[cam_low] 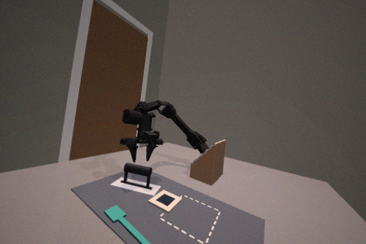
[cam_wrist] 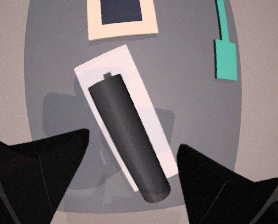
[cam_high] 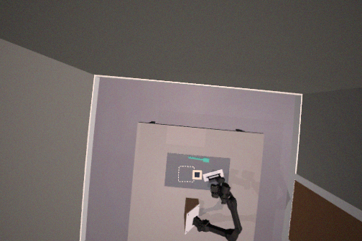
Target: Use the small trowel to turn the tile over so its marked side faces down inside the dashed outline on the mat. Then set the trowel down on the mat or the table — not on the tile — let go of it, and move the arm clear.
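The cream tile (cam_high: 197, 174) (cam_low: 165, 199) (cam_wrist: 122, 30) lies flat, its dark square facing up, across one edge of the dashed outline (cam_low: 219, 210) and mostly outside it. The small trowel, a white plate with a raised black bar handle (cam_low: 138, 169) (cam_wrist: 127, 135), lies flat on the mat (cam_high: 172, 183) (cam_low: 94, 191) (cam_wrist: 190, 50) beside the tile. My gripper (cam_low: 141, 160) (cam_wrist: 134, 143) is open and empty, above the trowel's handle, with a gap below the fingertips in the exterior view. In the wrist view the handle slants between the fingers.
A teal long-handled tool (cam_high: 206, 160) (cam_low: 115, 213) (cam_wrist: 225, 60) lies near the mat's edge, on the far side of the tile from the arm's base. A brown block with a white slanted face (cam_high: 192, 219) (cam_low: 208, 165) stands off the mat beside the arm's base.
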{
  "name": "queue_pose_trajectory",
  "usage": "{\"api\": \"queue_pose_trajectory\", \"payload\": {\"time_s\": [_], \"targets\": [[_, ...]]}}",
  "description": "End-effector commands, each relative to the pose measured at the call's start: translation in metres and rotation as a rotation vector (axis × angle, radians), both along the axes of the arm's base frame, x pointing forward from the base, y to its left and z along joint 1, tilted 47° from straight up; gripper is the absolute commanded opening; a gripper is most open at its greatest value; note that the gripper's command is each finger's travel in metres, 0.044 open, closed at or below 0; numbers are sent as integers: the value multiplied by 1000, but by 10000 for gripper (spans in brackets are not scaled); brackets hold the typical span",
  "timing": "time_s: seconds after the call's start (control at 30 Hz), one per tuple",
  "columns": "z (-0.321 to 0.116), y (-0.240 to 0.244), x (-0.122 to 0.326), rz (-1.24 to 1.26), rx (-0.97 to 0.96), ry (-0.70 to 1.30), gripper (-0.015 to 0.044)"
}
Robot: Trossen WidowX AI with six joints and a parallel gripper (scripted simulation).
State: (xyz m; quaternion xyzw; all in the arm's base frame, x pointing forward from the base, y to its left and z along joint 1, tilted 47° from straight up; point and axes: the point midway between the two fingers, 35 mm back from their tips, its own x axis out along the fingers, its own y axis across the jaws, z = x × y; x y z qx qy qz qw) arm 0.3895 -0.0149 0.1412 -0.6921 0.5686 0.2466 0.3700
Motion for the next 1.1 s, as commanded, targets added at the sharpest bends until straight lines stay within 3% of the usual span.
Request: {"api": "queue_pose_trajectory", "payload": {"time_s": [0.0,1.07], "targets": [[-1,-3,-2,-99,69,-107,300],[-8,-14,-12,-761,584,-738,300]]}}
